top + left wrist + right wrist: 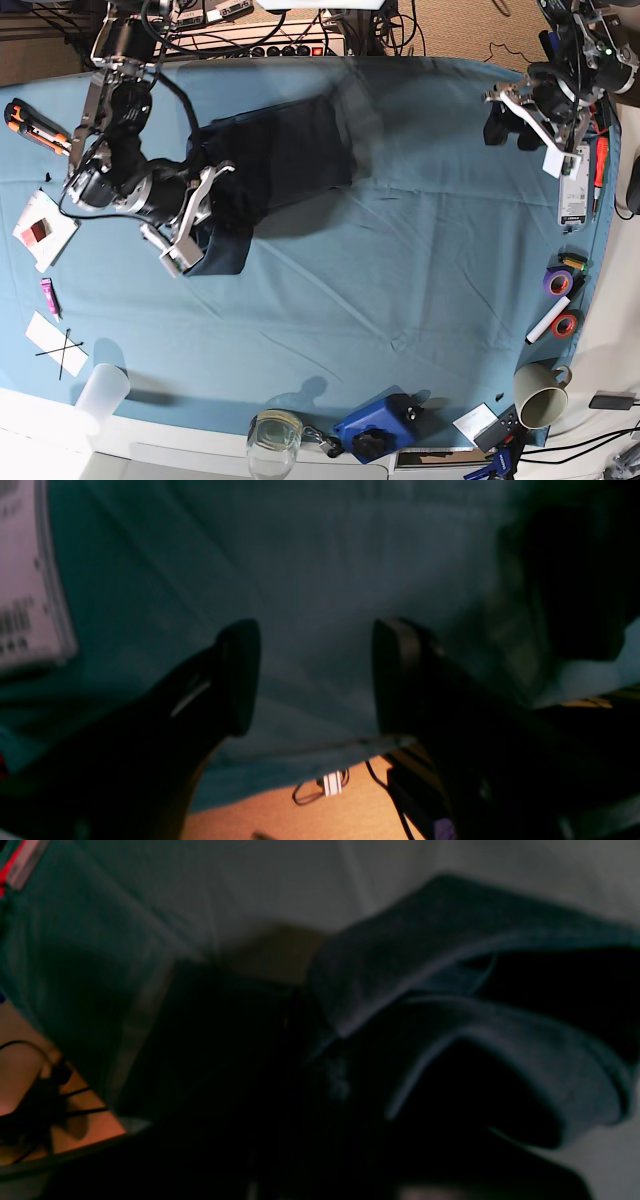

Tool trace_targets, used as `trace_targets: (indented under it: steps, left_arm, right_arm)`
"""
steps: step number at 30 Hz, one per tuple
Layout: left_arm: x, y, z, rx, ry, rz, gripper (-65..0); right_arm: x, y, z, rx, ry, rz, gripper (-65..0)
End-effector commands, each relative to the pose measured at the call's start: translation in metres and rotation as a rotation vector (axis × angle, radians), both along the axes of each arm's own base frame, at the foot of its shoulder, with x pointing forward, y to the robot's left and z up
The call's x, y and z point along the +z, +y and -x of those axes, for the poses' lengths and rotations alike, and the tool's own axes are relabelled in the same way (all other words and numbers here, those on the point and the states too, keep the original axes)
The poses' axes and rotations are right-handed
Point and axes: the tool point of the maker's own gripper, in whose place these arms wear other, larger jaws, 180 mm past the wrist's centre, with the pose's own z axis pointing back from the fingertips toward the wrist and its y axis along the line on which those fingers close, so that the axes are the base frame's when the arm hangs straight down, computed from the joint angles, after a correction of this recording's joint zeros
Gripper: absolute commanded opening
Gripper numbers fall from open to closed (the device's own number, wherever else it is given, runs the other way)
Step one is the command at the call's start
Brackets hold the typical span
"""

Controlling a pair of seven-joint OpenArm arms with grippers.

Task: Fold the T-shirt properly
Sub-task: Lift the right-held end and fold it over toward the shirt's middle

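The right gripper (pixel 190 235) was pinched tight on a bunch of the T-shirt (pixel 270 160), near the shirt's front end. The dark shirt lay partly folded on the teal tablecloth (pixel 420 260), toward the far side. The left gripper (pixel 512 115) was far away by the table's edge, its fingers (pixel 240 675) partly open with nothing in them.
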Motion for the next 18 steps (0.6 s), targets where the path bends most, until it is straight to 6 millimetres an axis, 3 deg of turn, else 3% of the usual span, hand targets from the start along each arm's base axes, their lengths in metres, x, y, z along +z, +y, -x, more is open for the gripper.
trace_targets:
  steps: [1, 9, 18]
  left_arm:
    - [0.009, -0.001, -0.005, -0.009, -0.041, 0.002, -29.4]
    - [0.009, 0.000, -0.004, -0.006, -0.041, -0.004, -29.4]
    - [0.009, 0.000, -0.004, -0.006, -0.041, -0.004, -29.4]
  right_arm:
    - [0.013, -0.002, -0.008, -0.001, -0.054, -0.001, -65.0]
    - [0.008, -0.004, -0.008, -0.004, -0.043, 0.034, -65.0]
    - [-0.011, 0.035, 0.009, 0.159, -0.005, 0.097, -65.0]
